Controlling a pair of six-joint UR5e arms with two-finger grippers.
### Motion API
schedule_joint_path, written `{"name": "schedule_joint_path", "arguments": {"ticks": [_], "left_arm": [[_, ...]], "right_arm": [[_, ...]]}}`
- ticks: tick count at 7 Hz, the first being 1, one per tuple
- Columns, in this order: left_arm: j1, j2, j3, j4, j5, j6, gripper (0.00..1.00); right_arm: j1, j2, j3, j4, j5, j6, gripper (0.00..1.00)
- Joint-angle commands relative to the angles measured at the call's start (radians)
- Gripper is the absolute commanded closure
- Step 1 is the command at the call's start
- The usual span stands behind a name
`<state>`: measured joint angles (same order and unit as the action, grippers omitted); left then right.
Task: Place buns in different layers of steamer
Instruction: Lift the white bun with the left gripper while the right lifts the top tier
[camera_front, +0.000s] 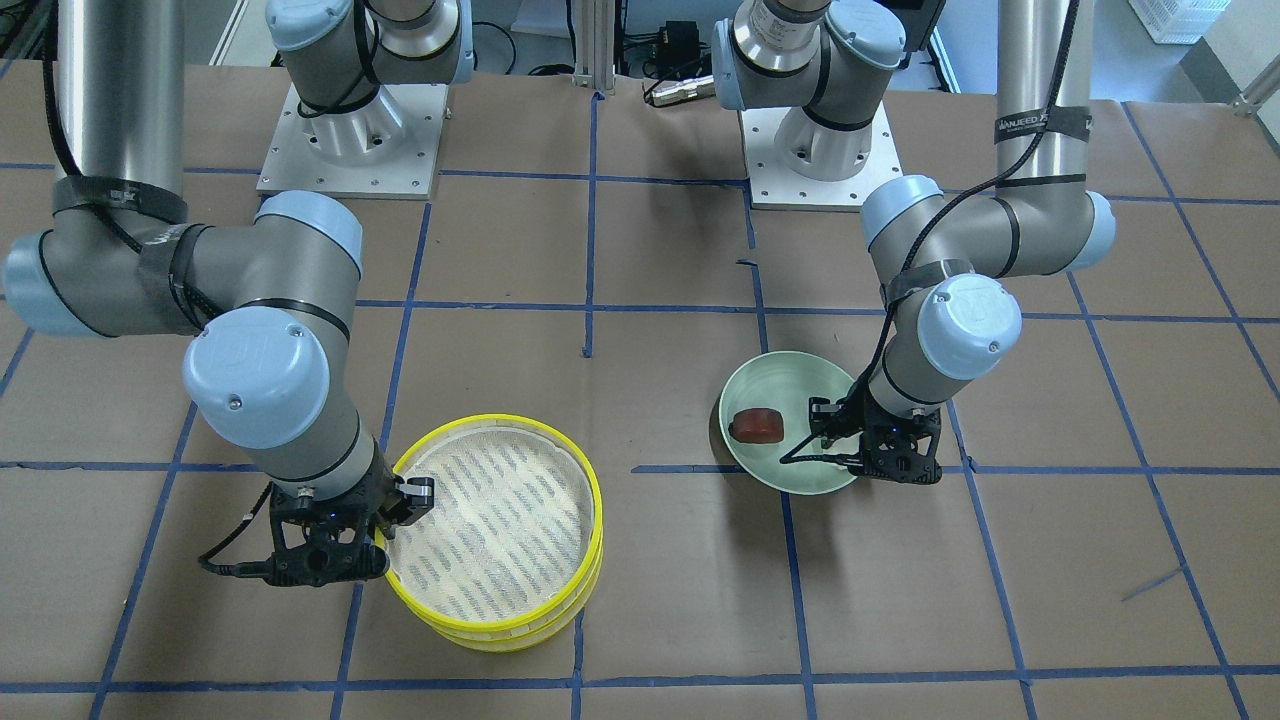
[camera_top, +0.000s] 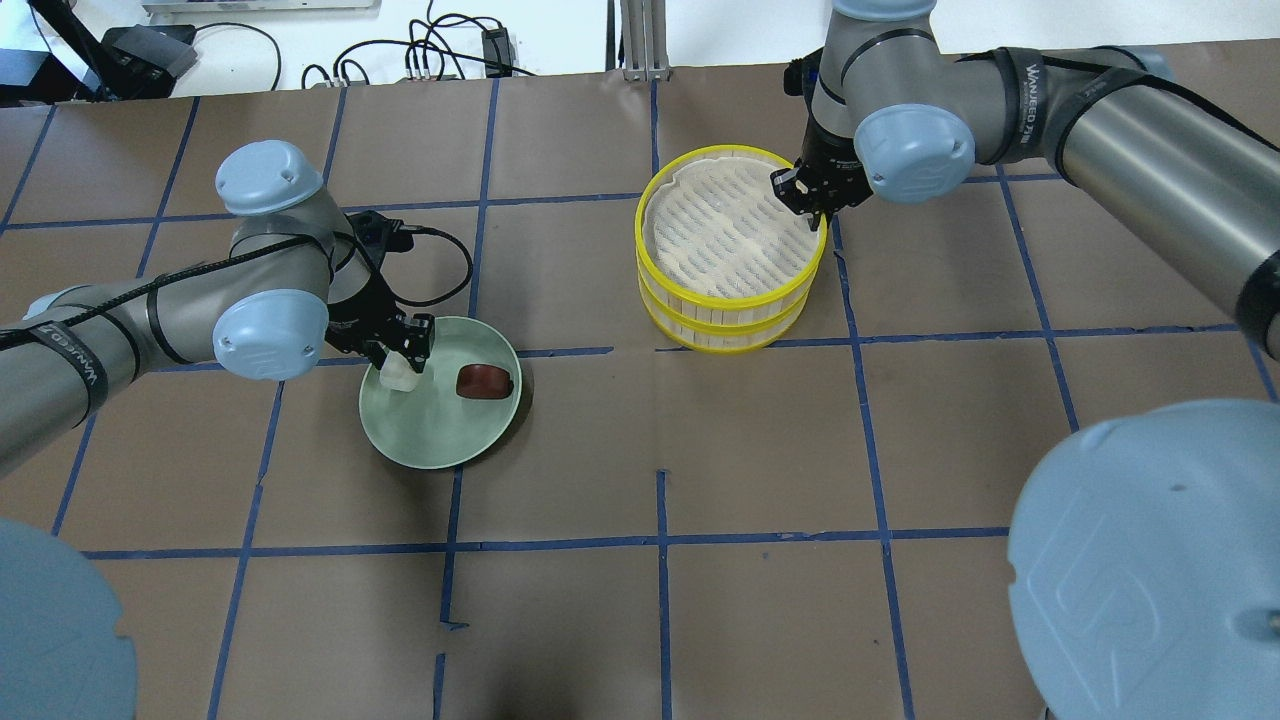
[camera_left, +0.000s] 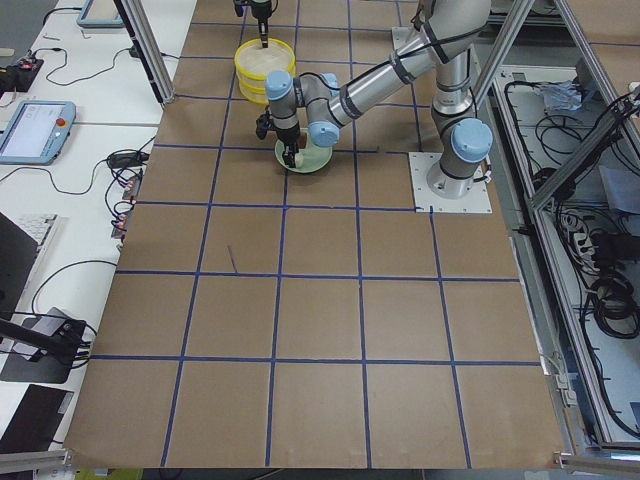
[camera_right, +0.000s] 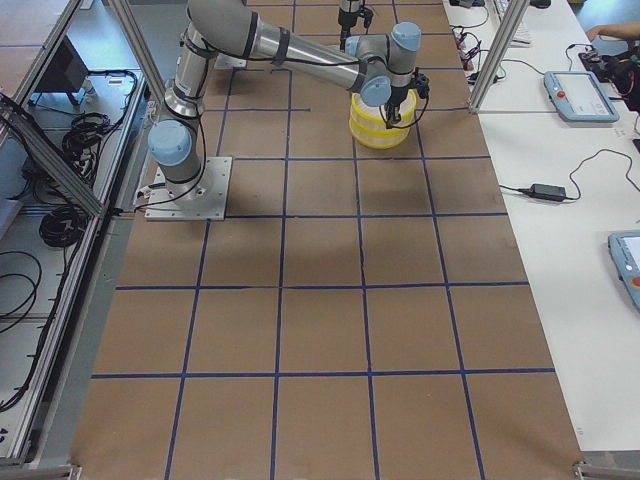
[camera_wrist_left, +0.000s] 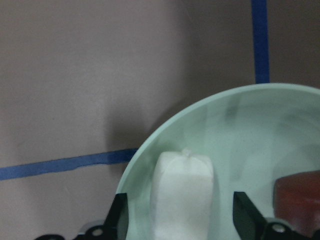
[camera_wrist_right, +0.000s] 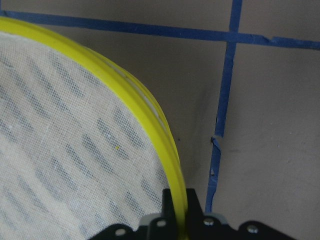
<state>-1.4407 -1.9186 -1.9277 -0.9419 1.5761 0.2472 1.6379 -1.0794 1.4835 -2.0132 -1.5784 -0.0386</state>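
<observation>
The white bun (camera_top: 398, 377) and the dark reddish-brown bun (camera_top: 484, 381) lie on a pale green plate (camera_top: 430, 440). My left gripper (camera_top: 402, 352) is open and straddles the white bun (camera_wrist_left: 182, 195), with a gap on each side. The reddish bun (camera_wrist_left: 297, 197) lies beside it, and also shows in the front view (camera_front: 757, 424). Two steamer layers (camera_top: 730, 215) with yellow rims are stacked, and the top floor is bare. My right gripper (camera_top: 808, 205) is shut on the top layer's rim (camera_wrist_right: 125, 95), one finger inside and one outside.
The table is brown paper with a grid of blue tape lines (camera_top: 660, 540). Both arm bases (camera_front: 350, 140) stand at the robot's side. Cables (camera_top: 440, 50) lie beyond the table's far edge.
</observation>
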Motion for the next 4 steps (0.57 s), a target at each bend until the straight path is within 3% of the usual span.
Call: {"name": "schedule_joint_path", "arguments": {"ticks": [1, 3, 4], "left_arm": [[-0.004, 0.027, 0.019, 0.021, 0.005, -0.038, 1.0], [-0.061, 0.067, 0.117, -0.077, -0.005, -0.152, 0.99], [-0.126, 0.075, 0.166, -0.119, -0.007, -0.254, 0.99]], "right_arm": [[-0.03, -0.063, -0.014, 0.042, -0.002, -0.021, 0.9], [-0.197, -0.086, -0.043, 0.152, 0.011, -0.145, 0.9], [-0.281, -0.085, -0.043, 0.14, 0.005, -0.252, 0.9]]}}
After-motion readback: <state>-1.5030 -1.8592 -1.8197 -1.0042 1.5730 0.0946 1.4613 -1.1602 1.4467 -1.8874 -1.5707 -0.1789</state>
